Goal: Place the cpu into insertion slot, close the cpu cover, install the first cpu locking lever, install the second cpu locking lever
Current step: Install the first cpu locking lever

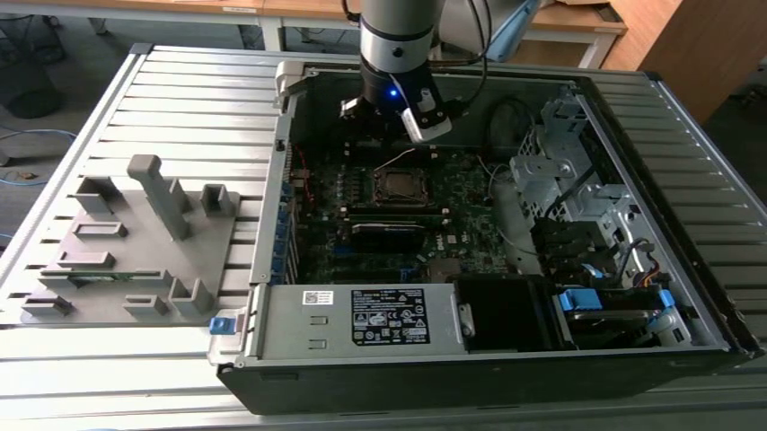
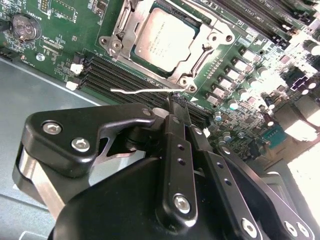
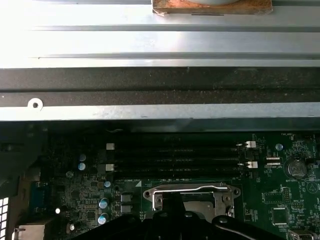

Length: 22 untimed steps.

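Observation:
The cpu lies flat in its socket on the green motherboard, and the silvery cpu cover is down around it. In the exterior view the socket sits mid-board, with my gripper hanging just behind it. One thin wire locking lever stands free of the socket's edge, raised above the board. My gripper is shut, its black fingertips right at that wire. They do not pinch it. In the first wrist view the lever runs along the socket's edge.
The open computer case rests on a slatted metal table. A grey holder with pegs stands at the exterior view's left. Memory slots lie beside the socket, near the case wall. The power supply and drive cage crowd the board's other sides.

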Each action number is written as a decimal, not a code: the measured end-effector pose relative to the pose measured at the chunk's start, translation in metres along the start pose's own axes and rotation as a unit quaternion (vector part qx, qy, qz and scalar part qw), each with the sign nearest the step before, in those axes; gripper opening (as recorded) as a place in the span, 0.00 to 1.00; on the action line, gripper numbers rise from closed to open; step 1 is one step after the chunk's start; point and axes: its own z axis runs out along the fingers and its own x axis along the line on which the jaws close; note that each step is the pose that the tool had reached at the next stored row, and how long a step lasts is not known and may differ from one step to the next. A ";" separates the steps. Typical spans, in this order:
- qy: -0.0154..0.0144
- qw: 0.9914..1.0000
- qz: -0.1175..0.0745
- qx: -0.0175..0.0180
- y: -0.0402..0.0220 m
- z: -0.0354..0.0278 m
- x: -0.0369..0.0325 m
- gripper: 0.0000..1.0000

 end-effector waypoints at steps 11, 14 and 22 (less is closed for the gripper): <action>0.000 1.000 0.000 0.000 0.0008 0.0031 -0.0057 0.11; 0.000 1.000 0.000 0.000 0.0008 0.0049 -0.0066 0.11; 0.000 1.000 0.000 0.000 0.0026 0.0091 -0.0119 0.11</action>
